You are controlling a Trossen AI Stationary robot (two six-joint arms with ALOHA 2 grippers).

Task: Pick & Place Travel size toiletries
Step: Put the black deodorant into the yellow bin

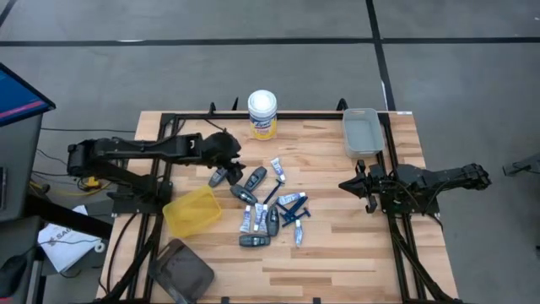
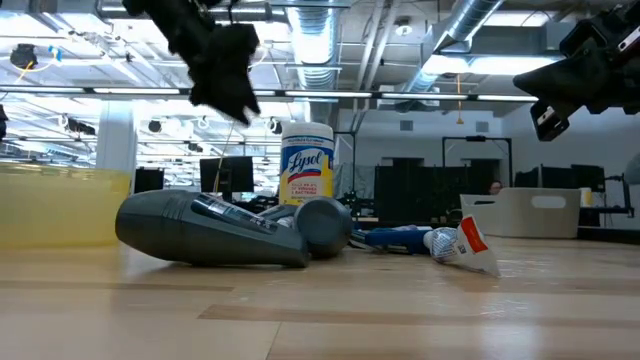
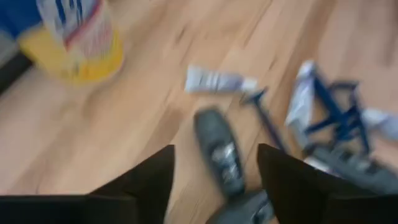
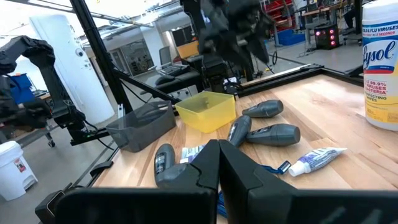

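The left gripper (image 1: 226, 150) is held above the wooden surface (image 1: 337, 245), over the back left edge of the pile of travel size toiletries (image 1: 266, 207), just beside the tall Lysol canister (image 1: 262, 114). Its jaws are seen spread apart in the left wrist view, with nothing between them; a dark grey stick (image 3: 219, 151) lies on the wood below the gap. In the low view the gripper (image 2: 228, 80) hangs well clear of the items.

The toiletries are scattered in a loose cluster near the middle of the surface — dark grey oblong sticks (image 1: 256, 177), small white tubes with blue print (image 1: 278, 171) and thin dark blue razors (image 1: 295, 207), some touching or overlapping. In the low view a grey stick (image 2: 205, 230) lies on its side in front, with a white tube (image 2: 462, 245) further along.

A yellow bin (image 1: 192, 211) sits at the left edge of the cluster, tilted, and a dark grey bin (image 1: 180, 268) lies near the front left corner. A clear grey bin (image 1: 361, 131) stands at the far right corner.

The right gripper (image 1: 361, 184) is held off to the right, well apart from the pile — its jaws are pressed together in the right wrist view, holding nothing.
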